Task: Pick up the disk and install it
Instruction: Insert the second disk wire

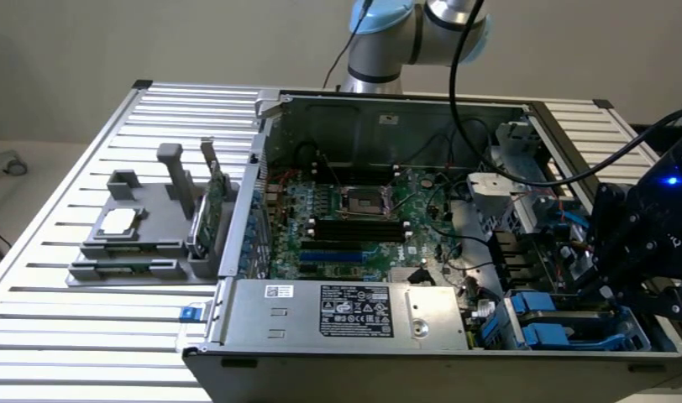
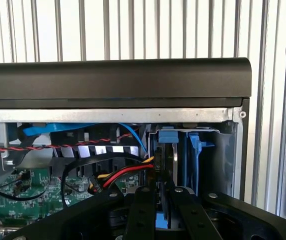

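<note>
- We saw a ribbed metal table (image 1: 72,336) before a plain wall, and on it an open computer case (image 1: 353,353) with its green motherboard (image 1: 353,218) showing.
- On the exterior view's left a grey holder (image 1: 139,239) stood with a green card (image 1: 212,214) upright in it.
- The gripper (image 2: 159,200) was low at the drive bay, its black fingers (image 2: 142,212) close together and clamped on a thin blue tab of the disk's carrier.
- Red, yellow and black cables (image 2: 125,172) passed just beside it.
- The fingers hid the disk's lower part.
</note>
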Motion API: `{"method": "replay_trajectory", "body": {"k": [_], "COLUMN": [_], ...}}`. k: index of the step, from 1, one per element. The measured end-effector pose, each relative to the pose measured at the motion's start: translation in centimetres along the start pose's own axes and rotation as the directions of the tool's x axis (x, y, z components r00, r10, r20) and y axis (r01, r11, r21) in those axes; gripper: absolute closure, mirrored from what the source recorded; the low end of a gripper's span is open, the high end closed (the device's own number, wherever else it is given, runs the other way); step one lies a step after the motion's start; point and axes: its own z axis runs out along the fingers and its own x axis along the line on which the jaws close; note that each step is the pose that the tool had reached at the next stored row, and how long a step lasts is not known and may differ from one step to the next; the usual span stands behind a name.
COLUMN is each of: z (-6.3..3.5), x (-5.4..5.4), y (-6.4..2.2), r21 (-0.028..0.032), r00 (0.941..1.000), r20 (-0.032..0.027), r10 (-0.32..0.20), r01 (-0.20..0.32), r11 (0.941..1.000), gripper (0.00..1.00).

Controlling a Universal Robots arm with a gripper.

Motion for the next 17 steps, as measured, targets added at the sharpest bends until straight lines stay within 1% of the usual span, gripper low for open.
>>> {"method": "replay_trajectory", "body": {"k": [17], "z": [0.44], "x": [-0.02], "y": [0.05], "r21": [0.0001], "r00": [1.0000], "r20": [-0.0001], "r10": [0.000], "r01": [0.000], "r11": [1.0000], "gripper": [0.84]}}
